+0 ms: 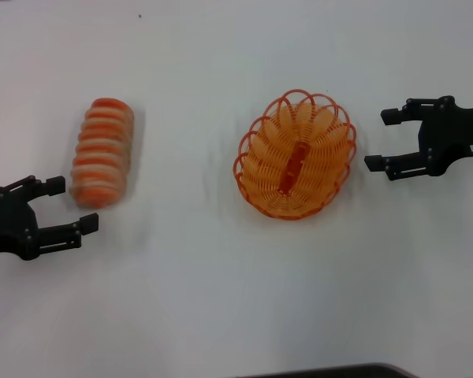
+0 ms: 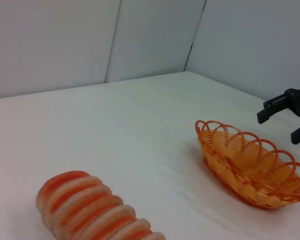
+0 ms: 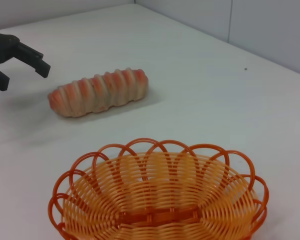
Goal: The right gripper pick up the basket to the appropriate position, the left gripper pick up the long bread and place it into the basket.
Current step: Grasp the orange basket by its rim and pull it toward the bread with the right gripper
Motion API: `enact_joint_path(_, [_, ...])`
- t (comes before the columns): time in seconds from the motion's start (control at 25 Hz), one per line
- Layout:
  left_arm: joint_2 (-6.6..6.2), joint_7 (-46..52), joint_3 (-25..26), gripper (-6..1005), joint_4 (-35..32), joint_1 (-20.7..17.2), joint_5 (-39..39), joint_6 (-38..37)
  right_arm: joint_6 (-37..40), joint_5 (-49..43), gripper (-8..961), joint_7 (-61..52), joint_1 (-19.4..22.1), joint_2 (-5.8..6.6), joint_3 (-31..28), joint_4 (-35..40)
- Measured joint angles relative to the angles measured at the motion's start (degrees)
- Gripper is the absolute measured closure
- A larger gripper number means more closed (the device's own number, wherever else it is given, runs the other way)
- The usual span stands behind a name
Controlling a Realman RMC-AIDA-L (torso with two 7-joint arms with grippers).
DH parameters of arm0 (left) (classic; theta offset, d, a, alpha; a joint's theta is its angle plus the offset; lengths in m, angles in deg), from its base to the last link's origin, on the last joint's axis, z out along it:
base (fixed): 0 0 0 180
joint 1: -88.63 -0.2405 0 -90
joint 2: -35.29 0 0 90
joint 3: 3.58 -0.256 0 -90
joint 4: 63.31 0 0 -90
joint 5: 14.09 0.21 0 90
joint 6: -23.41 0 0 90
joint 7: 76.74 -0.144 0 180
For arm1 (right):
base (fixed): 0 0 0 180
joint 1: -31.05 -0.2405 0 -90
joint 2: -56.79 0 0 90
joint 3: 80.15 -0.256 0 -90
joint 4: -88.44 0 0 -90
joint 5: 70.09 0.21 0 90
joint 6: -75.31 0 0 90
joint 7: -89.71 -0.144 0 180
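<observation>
Gaping empty: left hand (image 1: 69, 203) beside long bread (image 1: 102, 152) | right hand (image 1: 381, 140) beside basket (image 1: 256, 138)

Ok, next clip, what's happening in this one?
Nothing is held yet. The right gripper is open beside the empty orange wire basket, apart from its rim. The left gripper is open near one end of the long bread, which lies on the white table. Neither thing is touched, so both the basket pick and the bread pick are yet to be done.

Black two-fingered left gripper (image 1: 69, 206), matching black right gripper (image 1: 382, 140) with small white label, visible screws
</observation>
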Motion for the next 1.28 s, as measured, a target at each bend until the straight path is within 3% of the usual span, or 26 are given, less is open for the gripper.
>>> enact_joint_path(0.48, [0.17, 0.1, 0.1, 71, 0.0, 0.2, 0.0, 0.0, 0.9, 2.2, 62, -1.4, 0.0, 0.00, -1.2, 0.0])
enact_joint_path(0.72, [0.18, 0.0, 0.0, 74, 0.3, 0.0, -0.1, -0.7, 5.2, 10.1, 62, -16.0, -1.6, 1.16, -4.7, 0.7])
enact_joint_path(0.88, [0.29, 0.0, 0.0, 75, 0.4, -0.1, -0.1, -0.7, 2.2, 7.8, 62, -30.9, -5.5, 2.82, -3.8, 1.9])
enact_joint_path(1.04, [0.34, 0.0, -0.1, 77, 0.4, 0.0, -0.1, -0.7, 1.0, -1.4, 63, -41.8, -11.8, 3.78, -3.3, 3.0])
enact_joint_path(1.28, [0.35, -0.1, -0.2, 80, 0.4, 0.0, 0.0, -0.7, 0.6, -17.7, 63, -46.5, -20.5, 2.64, -0.5, 5.0])
